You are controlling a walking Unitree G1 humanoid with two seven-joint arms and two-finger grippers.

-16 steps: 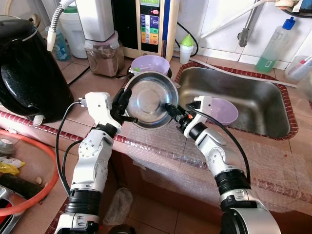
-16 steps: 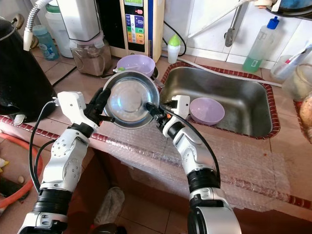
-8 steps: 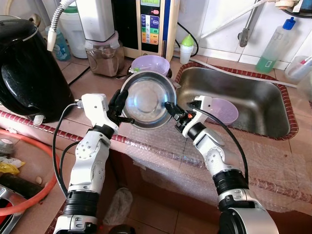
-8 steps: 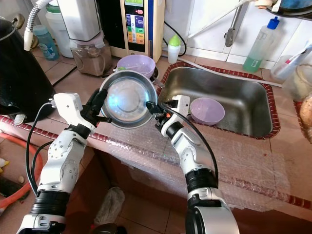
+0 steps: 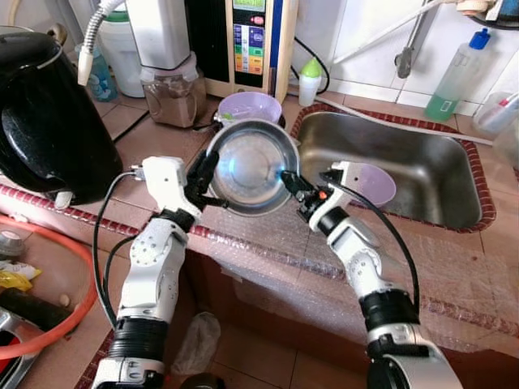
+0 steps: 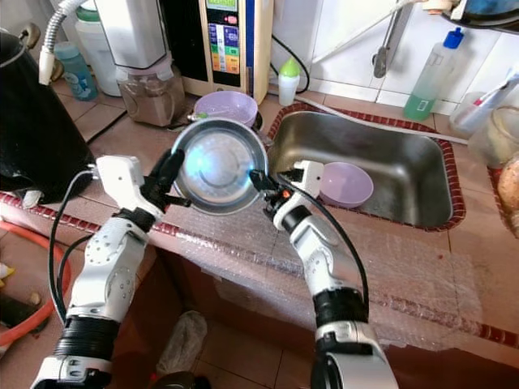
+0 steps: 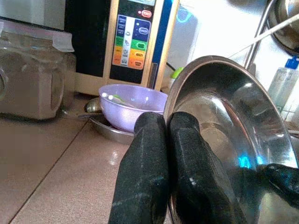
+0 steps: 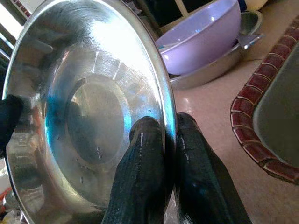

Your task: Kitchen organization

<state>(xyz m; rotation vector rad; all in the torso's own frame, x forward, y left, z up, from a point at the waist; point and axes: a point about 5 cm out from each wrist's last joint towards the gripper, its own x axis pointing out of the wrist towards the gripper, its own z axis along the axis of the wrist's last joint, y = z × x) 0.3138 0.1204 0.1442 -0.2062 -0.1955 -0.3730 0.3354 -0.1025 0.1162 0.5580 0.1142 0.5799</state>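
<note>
Steel bowl [image 5: 250, 166] — rim-pinched (both tools)

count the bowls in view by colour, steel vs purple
steel: 2, the steel bowl held tilted above the counter edge, left end effector and right end effector each shut on its rim, and the steel bowl under the purple bowl on the counter
purple: 2, the purple bowl on the counter and the purple bowl in the sink
total: 4

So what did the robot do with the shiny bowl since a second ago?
The steel bowl kept about the same tilt, so its inside still faces the camera, and it stayed at about the same height. The left pincer and right pincer stay clamped on opposite rims. The purple bowl in the sink, the purple bowl on the counter and the black kettle stayed put.
</note>
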